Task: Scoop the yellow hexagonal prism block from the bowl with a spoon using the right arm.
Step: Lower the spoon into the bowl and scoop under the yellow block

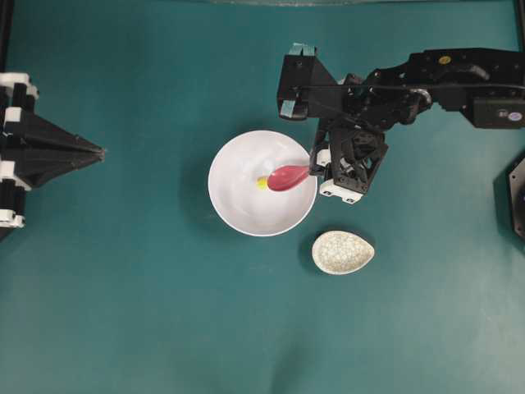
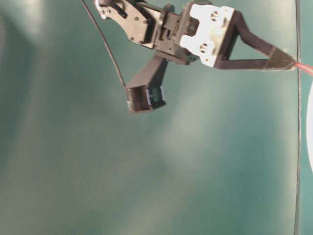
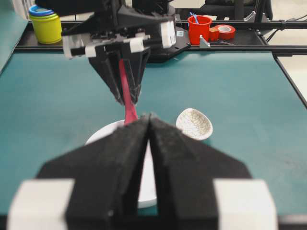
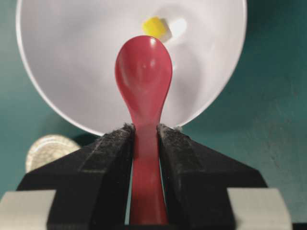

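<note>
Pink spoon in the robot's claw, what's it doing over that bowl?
The right pincer is shut on the handle of the pink-red soup spoon and holds its scoop over the large round white bowl. The tiny bright yellow block lies in the bowl just past the spoon's tip, not scooped up yet. The left pincer is shut and empty, off to the side. A small speckled beige egg-shaped dish sits beside the bowl.

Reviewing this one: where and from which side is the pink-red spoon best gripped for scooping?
By its straight handle, as the right hand grips it now, coming from the handle end. Probably best, since the spoon scoop stays free, reaching into the bowl toward the yellow block.
</note>
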Available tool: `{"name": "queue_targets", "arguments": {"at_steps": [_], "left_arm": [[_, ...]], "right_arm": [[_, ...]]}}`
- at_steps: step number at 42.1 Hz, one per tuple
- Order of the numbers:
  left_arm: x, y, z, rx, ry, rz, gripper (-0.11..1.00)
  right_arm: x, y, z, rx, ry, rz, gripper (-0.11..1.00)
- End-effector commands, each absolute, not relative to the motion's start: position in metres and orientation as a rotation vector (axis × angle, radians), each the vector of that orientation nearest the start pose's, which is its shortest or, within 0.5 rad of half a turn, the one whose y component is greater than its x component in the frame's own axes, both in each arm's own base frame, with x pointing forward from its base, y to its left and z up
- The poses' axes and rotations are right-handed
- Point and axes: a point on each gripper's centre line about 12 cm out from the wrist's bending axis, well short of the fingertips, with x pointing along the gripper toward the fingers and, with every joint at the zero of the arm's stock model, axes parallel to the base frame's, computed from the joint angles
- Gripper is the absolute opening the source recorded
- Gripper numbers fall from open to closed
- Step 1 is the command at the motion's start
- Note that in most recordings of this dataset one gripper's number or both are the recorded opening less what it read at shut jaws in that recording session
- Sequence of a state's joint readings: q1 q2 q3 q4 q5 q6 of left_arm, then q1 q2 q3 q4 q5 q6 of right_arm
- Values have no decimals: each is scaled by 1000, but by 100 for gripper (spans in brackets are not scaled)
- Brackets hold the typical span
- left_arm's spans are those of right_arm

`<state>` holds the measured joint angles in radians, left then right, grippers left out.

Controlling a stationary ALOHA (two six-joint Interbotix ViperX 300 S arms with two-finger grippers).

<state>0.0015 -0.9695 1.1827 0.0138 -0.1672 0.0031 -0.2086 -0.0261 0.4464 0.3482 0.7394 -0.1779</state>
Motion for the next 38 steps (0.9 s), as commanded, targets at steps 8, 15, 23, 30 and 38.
{"name": "queue_targets", "arguments": {"at_steps": [8,15,23,30,38], "left_arm": [[200,0,283,21,34,-2,7],[200,0,283,21,32,-2,7],[200,0,283,21,32,-3,7],[200,0,284,20,28,-2,7],[200,0,284,20,28,-3,7]], "right_arm": [[379,-49,206,314,1088,-20,24],[382,-48,200,313,1095,-21,24],[388,-48,195,306,1071,-29,24],[392,-49,191,302,1054,-36,24],[399,-51,193,291,1016,-45,24]]}}
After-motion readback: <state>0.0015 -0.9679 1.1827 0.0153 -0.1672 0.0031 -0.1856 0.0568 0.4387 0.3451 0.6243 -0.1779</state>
